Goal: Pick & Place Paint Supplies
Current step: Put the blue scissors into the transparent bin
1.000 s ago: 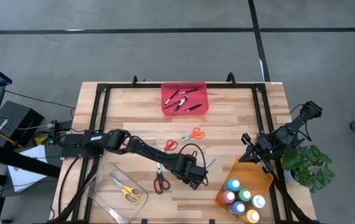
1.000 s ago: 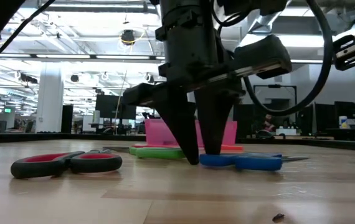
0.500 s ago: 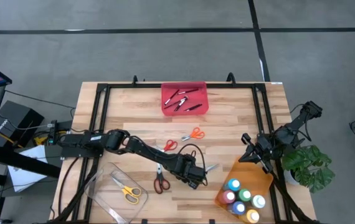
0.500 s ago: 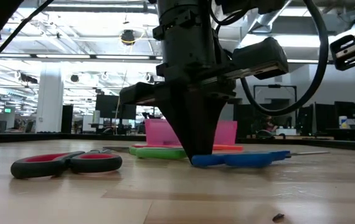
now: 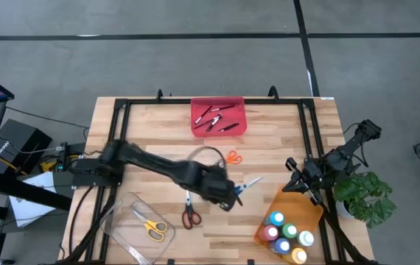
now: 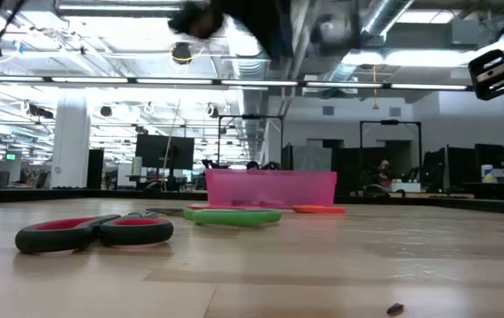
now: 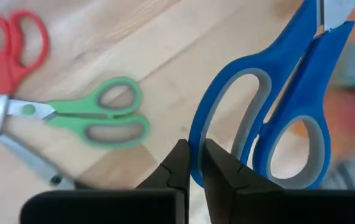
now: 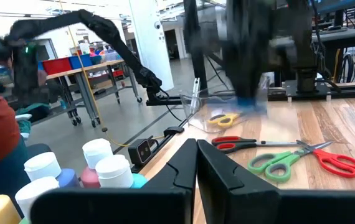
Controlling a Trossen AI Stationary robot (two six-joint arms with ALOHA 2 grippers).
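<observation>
Already clamped thinly on one handle loop of the blue scissors [image 7: 271,118], the left gripper [image 7: 195,163] risks letting them swing free onto the green scissors [image 7: 99,115] beneath.

Six pairs of scissors: blue pair [image 7: 258,118], green pair [image 7: 106,118], red pair [image 7: 6,53], orange pair [image 5: 233,156], dark red pair [image 5: 189,214], yellow pair [image 5: 152,227]. Six white-capped paint bottles [image 5: 289,230], near right. Three trays: orange tray [image 5: 298,202], red tray [image 5: 236,110], clear tray [image 5: 121,219]. Thin sticks [image 5: 214,119] in the far red tray, too small to count.
</observation>
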